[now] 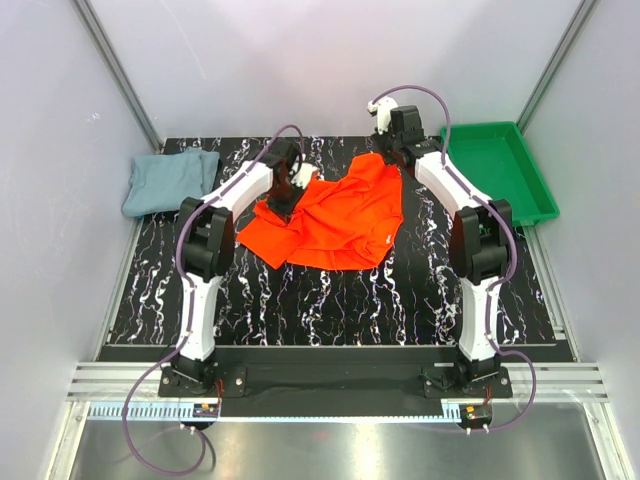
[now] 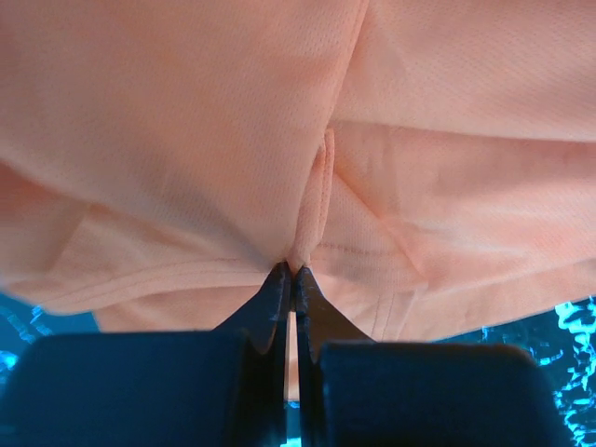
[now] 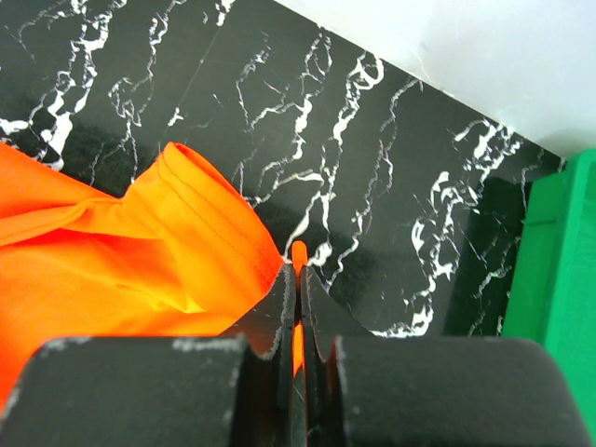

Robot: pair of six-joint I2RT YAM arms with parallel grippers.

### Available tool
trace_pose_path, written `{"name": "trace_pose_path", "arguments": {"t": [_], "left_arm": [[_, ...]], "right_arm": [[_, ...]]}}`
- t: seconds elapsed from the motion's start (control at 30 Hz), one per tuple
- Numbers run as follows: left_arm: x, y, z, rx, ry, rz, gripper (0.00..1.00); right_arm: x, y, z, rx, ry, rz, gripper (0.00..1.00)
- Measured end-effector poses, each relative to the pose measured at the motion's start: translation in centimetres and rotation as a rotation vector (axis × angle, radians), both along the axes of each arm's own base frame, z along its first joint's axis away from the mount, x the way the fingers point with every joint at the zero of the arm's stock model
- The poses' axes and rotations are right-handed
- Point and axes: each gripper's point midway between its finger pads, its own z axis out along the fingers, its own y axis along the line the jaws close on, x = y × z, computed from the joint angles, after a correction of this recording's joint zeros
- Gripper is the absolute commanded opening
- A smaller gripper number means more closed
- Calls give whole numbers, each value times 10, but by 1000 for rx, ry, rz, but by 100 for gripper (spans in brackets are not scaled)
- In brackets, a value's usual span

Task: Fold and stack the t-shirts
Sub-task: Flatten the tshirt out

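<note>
The orange-red t-shirt (image 1: 335, 215) lies crumpled in the middle of the black marbled table. My left gripper (image 1: 287, 203) is at the shirt's left side, shut on a pinched fold of its cloth (image 2: 307, 214). At the shirt's far right corner my right gripper (image 1: 395, 150) is shut on the hem (image 3: 214, 223), a sliver of orange showing between the fingers (image 3: 279, 298). The grey-blue t-shirt (image 1: 168, 182) lies folded at the table's far left, away from both grippers.
A green plastic tray (image 1: 498, 168) stands at the far right, its edge (image 3: 559, 270) close to the right gripper. White walls close in the table at the back and sides. The arm bases are at the near edge.
</note>
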Motion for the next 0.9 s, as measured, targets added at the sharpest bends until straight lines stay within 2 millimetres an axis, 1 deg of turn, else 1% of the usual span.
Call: {"name": "trace_pose_path", "arguments": {"t": [0.1,0.17,0.23,0.27,0.3,0.37,0.43,0.5,0.57,0.7,0.83,0.9], "left_arm": [[7,4,24,0,-46,-13,0],[21,8,52,-9,-108,-13,0],[39,15,86,-24,-194,-8,0],[50,19,106,-32,-251,-5,0],[56,25,124,-34,-300,-4,0],[61,38,153,-19,-375,-3,0],[57,52,175,6,-427,-7,0],[50,59,189,24,-456,-18,0],[42,62,197,39,-473,-33,0],[32,66,213,54,-509,-61,0],[25,71,235,65,-563,-82,0],[19,73,252,62,-603,-89,0]], "right_arm": [[-3,-6,7,-6,-9,-18,0],[-4,-14,18,-2,-25,-37,0],[-3,-26,34,11,-52,-73,0],[-3,-34,45,20,-69,-92,0],[-4,-40,53,27,-82,-108,0],[-5,-55,73,40,-117,-143,0],[-9,-70,94,51,-151,-178,0],[-16,-82,113,58,-174,-198,0],[-24,-89,133,66,-196,-210,0],[-44,-99,177,85,-244,-224,0],[-79,-105,225,105,-301,-228,0],[-98,-108,249,115,-336,-230,0]]}}
